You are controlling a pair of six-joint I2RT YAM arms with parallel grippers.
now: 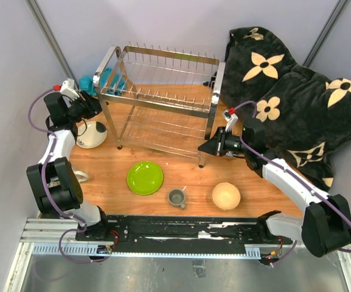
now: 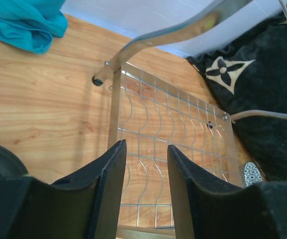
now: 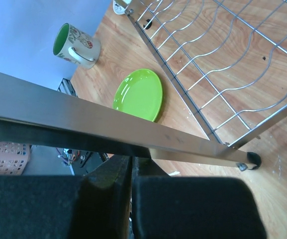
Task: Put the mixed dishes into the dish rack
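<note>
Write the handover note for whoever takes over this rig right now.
Left gripper: open, empty, at the dish rack's left end.
Right gripper: shut, empty, by the rack's right front leg.
On the table: lime-green plate, small grey mug, cream-yellow bowl, cream plate with black patch, white mug with green inside.
Done: no dish seen in the rack.
Left: load them all.

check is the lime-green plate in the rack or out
Out: the lime-green plate lies flat on the table, apart from the dish rack.
</note>
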